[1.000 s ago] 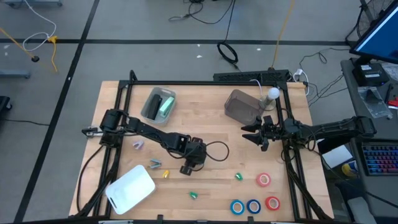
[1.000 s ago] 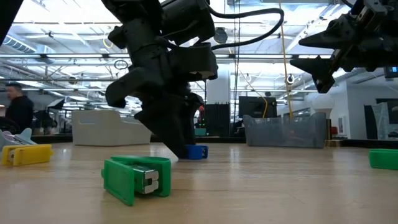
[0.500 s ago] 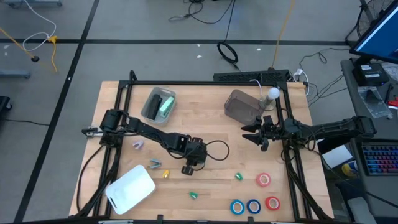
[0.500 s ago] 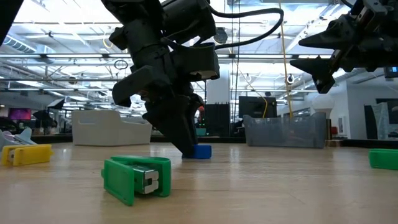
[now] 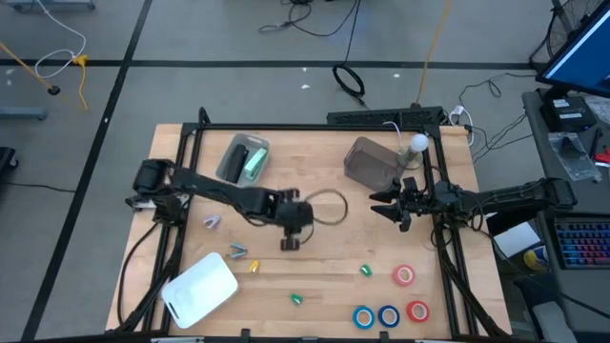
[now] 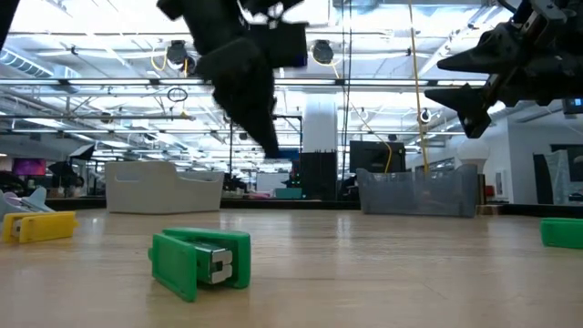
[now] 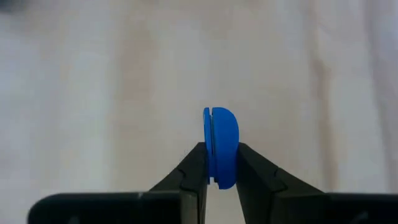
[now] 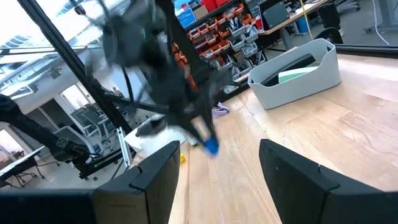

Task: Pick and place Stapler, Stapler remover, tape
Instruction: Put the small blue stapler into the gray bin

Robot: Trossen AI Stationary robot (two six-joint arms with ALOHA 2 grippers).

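Pinching a small blue stapler remover (image 7: 220,147) edgewise between narrow tips, the left jaws (image 7: 218,167) hold it clear above the bench (image 7: 93,93); that slim grip could let it twist or drop in transit. Right jaws (image 5: 389,206) wait spread, well apart.

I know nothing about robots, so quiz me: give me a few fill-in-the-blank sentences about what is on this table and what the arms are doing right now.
1. The left gripper is shut on a small item whose colour is ____.
2. The right gripper hangs beside the grey bin with its fingers ____.
3. Counting both colours, the tape rolls lying on the table number ____.
4. The stapler nearest the low camera is coloured ____.

Missing words: blue; open; four; green
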